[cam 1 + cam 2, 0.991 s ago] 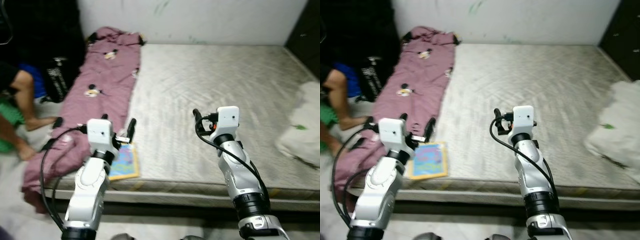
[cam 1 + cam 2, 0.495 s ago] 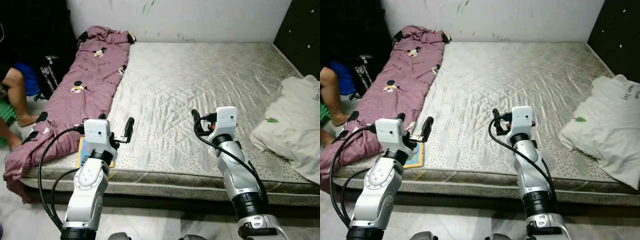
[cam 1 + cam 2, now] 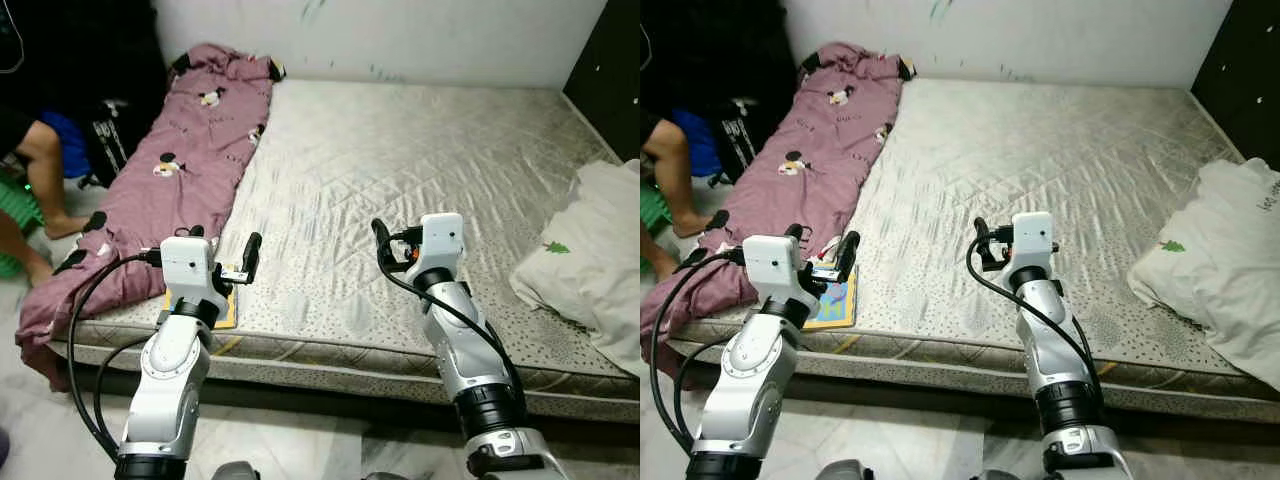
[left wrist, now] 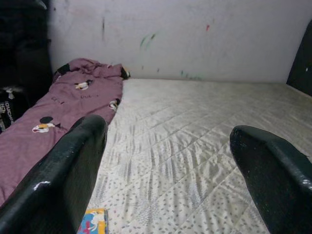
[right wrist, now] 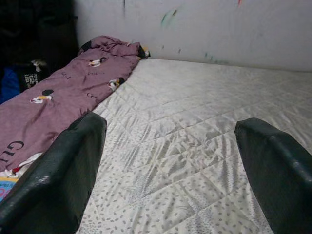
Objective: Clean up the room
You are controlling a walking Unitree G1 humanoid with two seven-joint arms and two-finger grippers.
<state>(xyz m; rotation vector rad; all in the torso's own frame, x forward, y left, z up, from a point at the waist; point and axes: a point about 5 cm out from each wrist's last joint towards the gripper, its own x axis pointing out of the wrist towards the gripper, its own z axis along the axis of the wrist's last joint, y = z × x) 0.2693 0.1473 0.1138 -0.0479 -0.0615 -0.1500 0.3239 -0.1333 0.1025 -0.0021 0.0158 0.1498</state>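
Observation:
A long purple blanket (image 3: 180, 170) with cartoon prints lies along the left side of a bare grey mattress (image 3: 420, 170). A colourful picture book (image 3: 835, 300) rests flat at the mattress's front left edge, partly behind my left arm. A white pillow (image 3: 590, 250) sits at the right edge. My left gripper (image 3: 225, 250) is raised high above the bed, open and empty. My right gripper (image 3: 398, 242) hovers over the front middle of the mattress, also open and empty. Its wide-apart fingers (image 5: 58, 175) frame the blanket and mattress in the right wrist view.
A person's bare legs (image 3: 35, 170) show on the floor at the left, beside a black bag (image 3: 110, 140) and something green (image 3: 10, 215). A white wall (image 3: 400, 35) backs the bed. Dark furniture (image 3: 625, 90) stands at the far right. Pale floor runs along the bed's front.
The whole picture shifted slightly right, bringing more of the pillow into view, then eased back left. Both arms keep the same raised pose with fingers apart.

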